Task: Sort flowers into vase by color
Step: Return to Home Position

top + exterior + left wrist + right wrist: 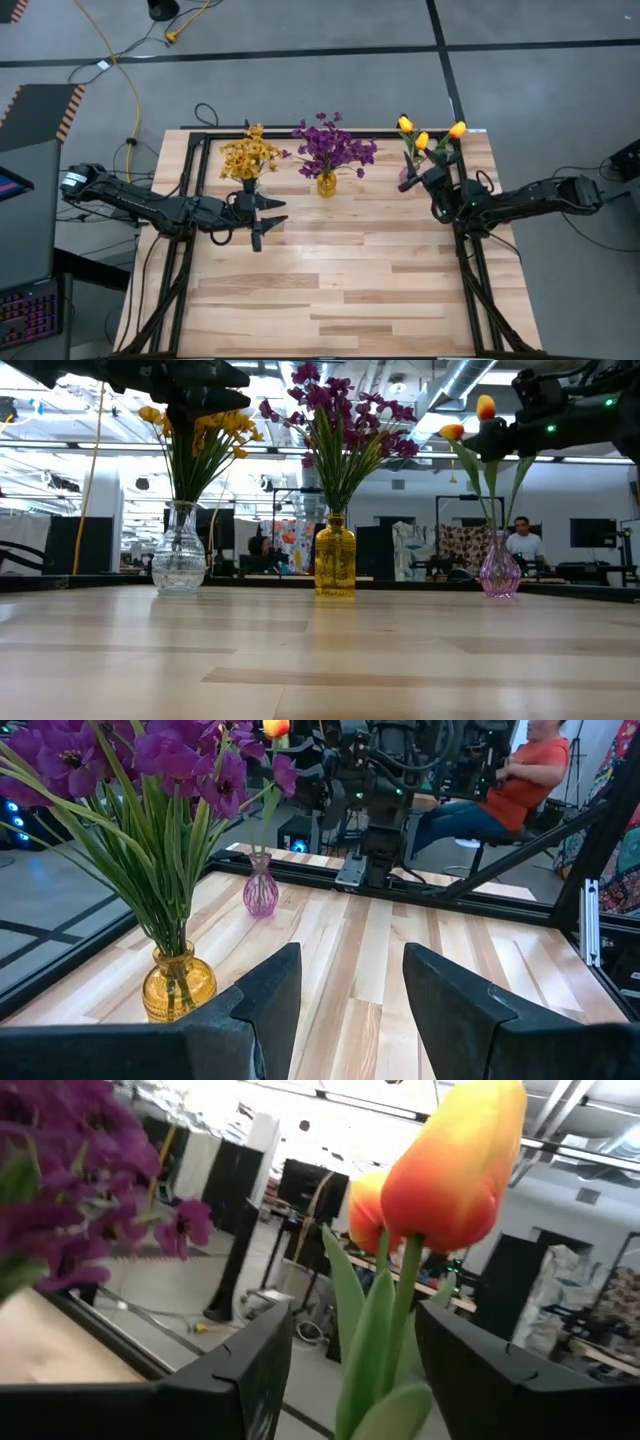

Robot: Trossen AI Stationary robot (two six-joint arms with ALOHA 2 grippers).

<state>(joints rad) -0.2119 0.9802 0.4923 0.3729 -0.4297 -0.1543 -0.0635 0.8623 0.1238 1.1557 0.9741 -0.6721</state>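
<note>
Gleaming pale wood table (330,290) — left pincer (350,955) and right pincer (352,1315) agape, empty — beyond, perhaps a workshop, a person (525,765) seated.

Place: this is looking like a robotics lab in an open industrial hall.
Rig: a left arm (150,205) and a right arm (530,200) are reaching over a wooden table (330,290) that is sitting inside a black bolted frame (478,290).
Floor: a bare grey floor (300,90) is spreading all round, with a yellow cable (133,95) trailing away toward eleven o'clock.
Workstation: a lit keyboard (30,315) and a screen (12,185) are glowing off the table between eight and nine o'clock.
Ceiling: exposed ducts (470,375) and strip lights are running overhead.
Background: a person (520,540) is sitting among dark monitors and equipment beyond the far edge, at twelve o'clock.
</note>
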